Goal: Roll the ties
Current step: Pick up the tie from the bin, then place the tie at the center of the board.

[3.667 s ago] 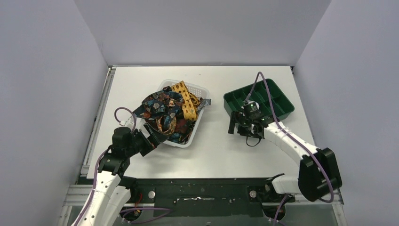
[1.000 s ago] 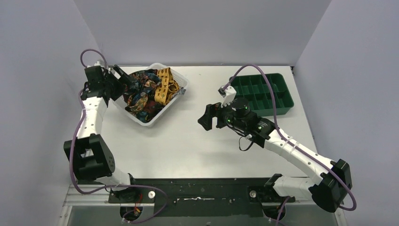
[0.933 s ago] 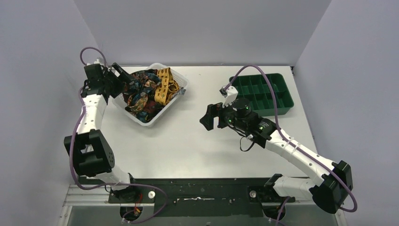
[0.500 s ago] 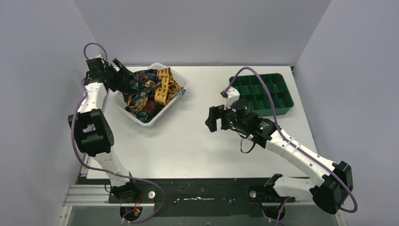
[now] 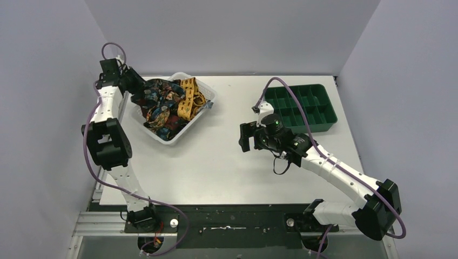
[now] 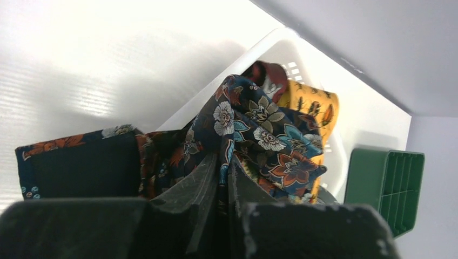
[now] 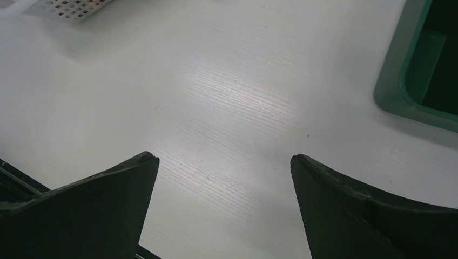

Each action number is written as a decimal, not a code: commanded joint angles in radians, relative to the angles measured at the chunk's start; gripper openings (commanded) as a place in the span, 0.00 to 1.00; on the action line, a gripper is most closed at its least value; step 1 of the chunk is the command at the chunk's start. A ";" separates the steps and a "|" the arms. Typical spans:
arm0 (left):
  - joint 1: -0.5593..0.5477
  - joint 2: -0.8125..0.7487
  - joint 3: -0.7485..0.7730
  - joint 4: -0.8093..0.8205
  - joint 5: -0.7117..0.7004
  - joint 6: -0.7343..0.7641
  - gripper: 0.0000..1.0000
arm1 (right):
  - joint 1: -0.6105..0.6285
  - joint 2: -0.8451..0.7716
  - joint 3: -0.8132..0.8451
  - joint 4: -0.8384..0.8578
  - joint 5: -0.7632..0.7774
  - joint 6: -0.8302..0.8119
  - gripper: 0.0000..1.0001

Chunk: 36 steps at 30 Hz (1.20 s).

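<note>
Several ties lie piled in a white basket at the table's back left. Uppermost is a dark floral tie, with a mustard-yellow tie behind it. My left gripper is at the basket's left rim, shut on a fold of the dark floral tie, which shows pinched between the fingers in the left wrist view. My right gripper hovers open over bare table near the middle, holding nothing.
A green divided tray stands at the back right, just behind the right arm. Grey walls close the table on three sides; the left arm reaches up along the left wall. A corner of the basket shows in the right wrist view.
My left gripper has closed on the dark floral tie at the basket's left rim, and the left arm has swung further back. The right gripper has drifted slightly left, still open.
</note>
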 commanded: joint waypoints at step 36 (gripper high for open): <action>-1.262 -0.487 -0.577 0.376 -0.141 -0.084 0.00 | -0.442 -0.145 -0.067 -0.102 0.099 0.157 1.00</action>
